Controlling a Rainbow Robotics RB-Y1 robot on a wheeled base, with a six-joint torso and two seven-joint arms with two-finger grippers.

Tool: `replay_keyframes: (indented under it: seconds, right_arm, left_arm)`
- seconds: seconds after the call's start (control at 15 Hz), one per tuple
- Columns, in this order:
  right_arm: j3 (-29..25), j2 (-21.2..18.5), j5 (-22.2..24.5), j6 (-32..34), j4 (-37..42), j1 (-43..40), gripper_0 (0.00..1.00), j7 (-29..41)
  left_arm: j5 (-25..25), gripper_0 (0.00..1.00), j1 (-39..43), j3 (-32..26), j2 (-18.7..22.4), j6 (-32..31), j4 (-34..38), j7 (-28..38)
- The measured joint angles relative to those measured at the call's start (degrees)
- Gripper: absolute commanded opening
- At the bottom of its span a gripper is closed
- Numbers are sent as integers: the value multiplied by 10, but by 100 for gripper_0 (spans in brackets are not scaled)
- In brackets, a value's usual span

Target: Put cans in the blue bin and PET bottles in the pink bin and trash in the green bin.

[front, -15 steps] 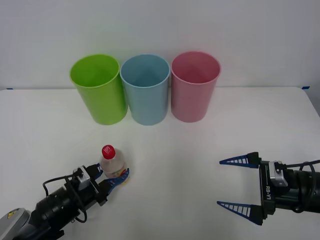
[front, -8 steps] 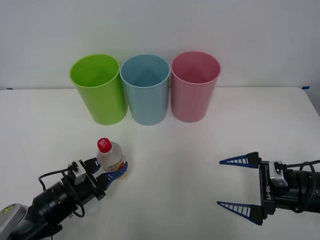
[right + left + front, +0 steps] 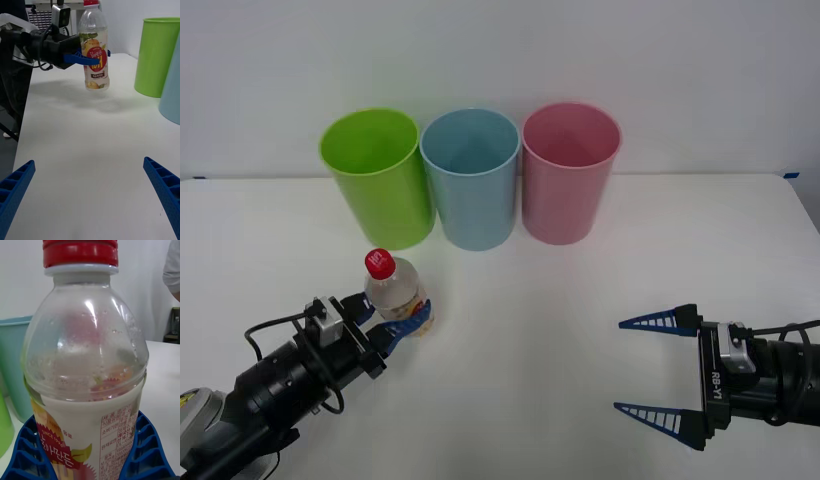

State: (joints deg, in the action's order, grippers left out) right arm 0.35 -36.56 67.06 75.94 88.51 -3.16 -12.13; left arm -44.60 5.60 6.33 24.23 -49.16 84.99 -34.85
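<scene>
Three bins are lined up at the table's (image 3: 510,330) far edge: green bin (image 3: 378,180) on the left, blue bin (image 3: 471,180) in the middle, pink bin (image 3: 570,172) on the right, all upright & touching or nearly so. PET bottle (image 3: 394,296) w/ red cap is clamped at its label by the left gripper (image 3: 402,322), held upright & lifted clear of the tabletop, in front of the green bin. Right gripper (image 3: 662,374) is parked front-right, fingers spread wide, nothing held.
</scene>
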Motion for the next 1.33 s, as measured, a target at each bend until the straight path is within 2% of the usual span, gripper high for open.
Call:
replay_keyframes:
  seconds: [0.2, 0.47, 0.6, 0.8, 1.13, 1.33]
  right_arm:
    - [0, 0, 0, 0, 0, 0, 100, 0]
    - [0, 0, 0, 0, 0, 0, 100, 0]
    - [0, 0, 0, 0, 0, 0, 100, 0]
    - [0, 0, 0, 0, 0, 0, 100, 0]
    - [0, 0, 0, 0, 0, 0, 100, 0]
    - [0, 0, 0, 0, 0, 0, 100, 0]
  left_arm:
    - [-15, 0, -3, 1, 0, 3, 17, 18]
    - [-83, 0, -3, 0, 1, 27, 81, 109]
    - [-97, 0, -3, 3, 1, 27, 109, 144]
    - [-93, 0, -4, 5, -2, 36, 130, 159]
    - [-77, 0, -7, 4, -2, 120, 177, 177]
    - [-74, 0, -16, 10, -2, 143, 191, 195]
